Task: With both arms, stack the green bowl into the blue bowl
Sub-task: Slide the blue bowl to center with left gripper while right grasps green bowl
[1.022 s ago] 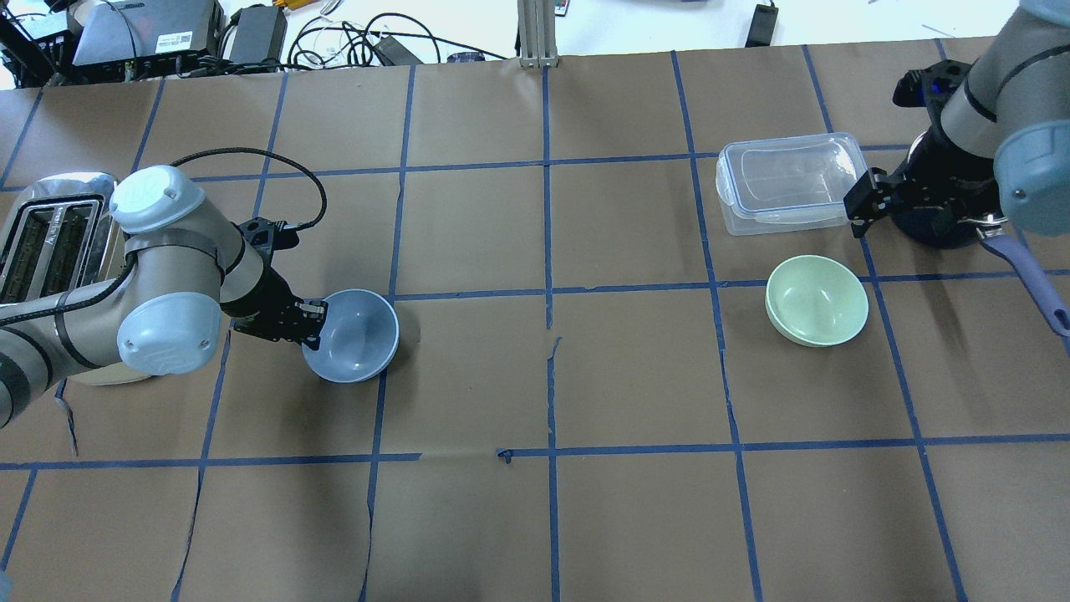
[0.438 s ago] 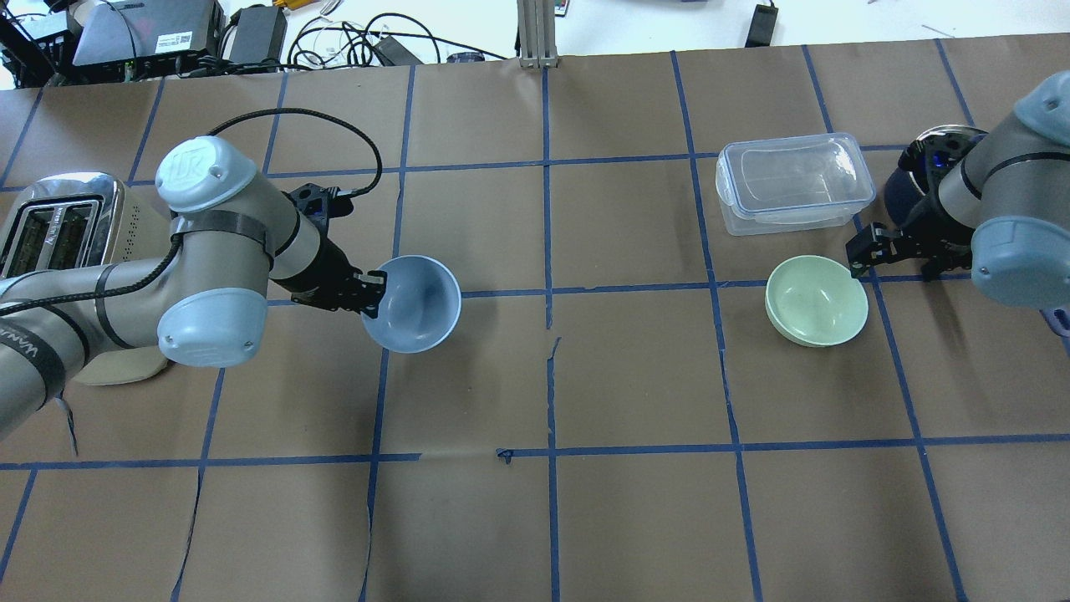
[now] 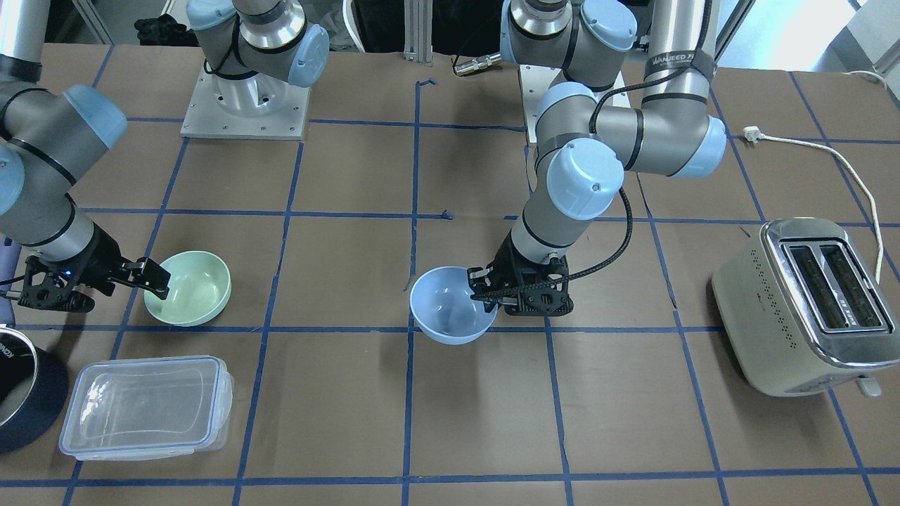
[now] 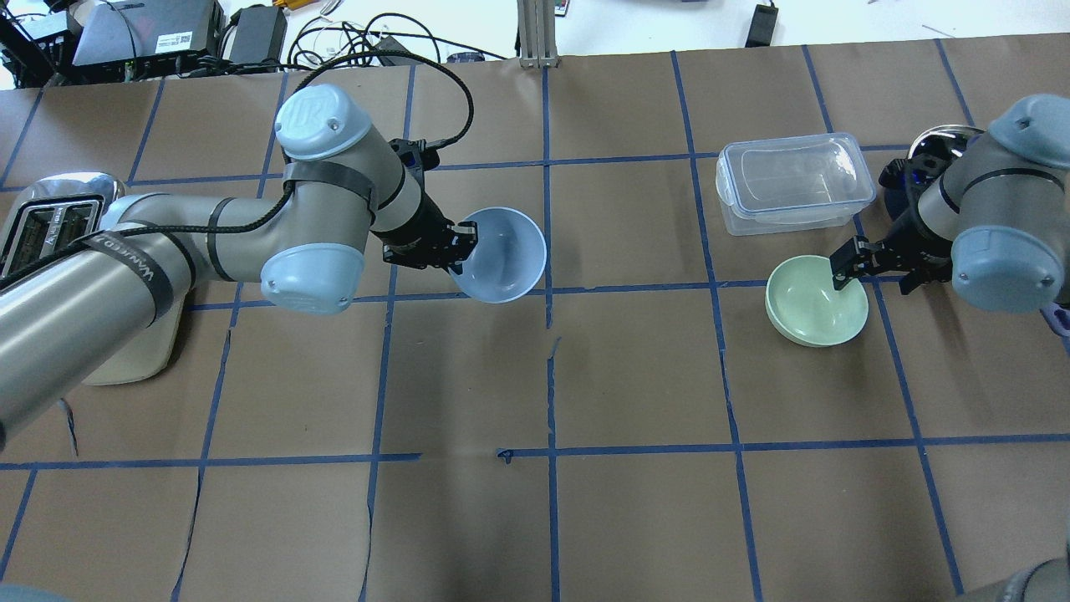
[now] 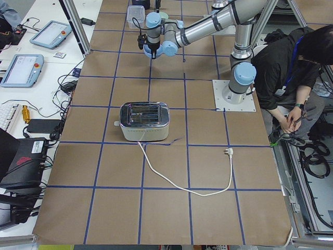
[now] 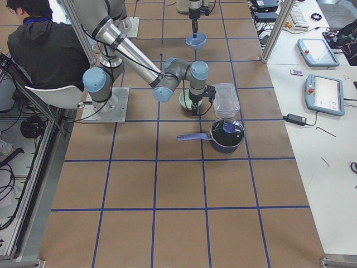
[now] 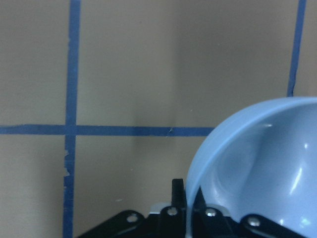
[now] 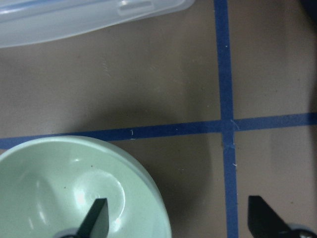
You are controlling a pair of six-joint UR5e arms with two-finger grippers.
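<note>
I ran this session in a robotics laboratory, not a home. Evidence observed:

The desk [image 4: 635, 376] was covered in brown paper and divided into squares by blue tape [image 4: 552, 502]. The left arm [image 3: 633, 133] and the right arm [image 3: 42, 154] were industrial units, one visibly bolted to a metal base plate [image 3: 281, 123].

Teach pendants [image 6: 324, 95] lay on a white side bench [image 6: 334, 145]. Power bricks and loose cables [image 4: 368, 42] crowded the far edge beside an aluminium frame post [image 4: 535, 33].

A seated operator [image 6: 47, 53] worked beside the robot base. The toaster [image 3: 801, 306] stood alone, its plug [image 5: 229, 151] lying loose on the paper.
</note>
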